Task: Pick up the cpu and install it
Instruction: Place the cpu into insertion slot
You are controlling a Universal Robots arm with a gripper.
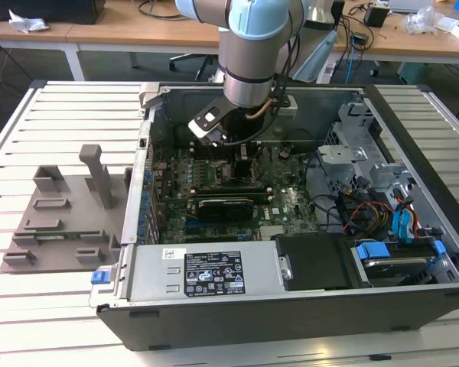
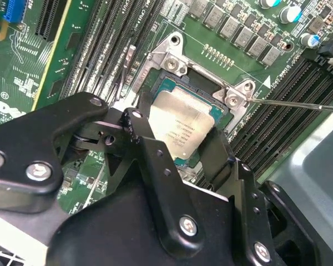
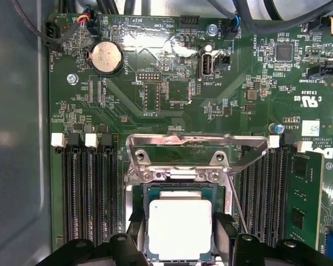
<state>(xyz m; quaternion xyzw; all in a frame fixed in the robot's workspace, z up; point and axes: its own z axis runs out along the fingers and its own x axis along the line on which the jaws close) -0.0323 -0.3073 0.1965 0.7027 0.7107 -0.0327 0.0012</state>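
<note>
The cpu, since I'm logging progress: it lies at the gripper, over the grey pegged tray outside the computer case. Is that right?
No. The cpu is at the gripper, but over the socket on the motherboard inside the computer case, not over the grey pegged tray outside it. Both wrist views show this.

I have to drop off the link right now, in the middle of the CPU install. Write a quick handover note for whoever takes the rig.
Gripper: down inside the computer case, part open around the cpu, with fingers beside two opposite edges.
Cpu: lies level at the socket on the motherboard. I cannot tell whether it is fully seated.
Done: cpu picked up and brought to the socket.
Left: gripper not lifted away. The metal retention frame stands open, not clamped.
</note>
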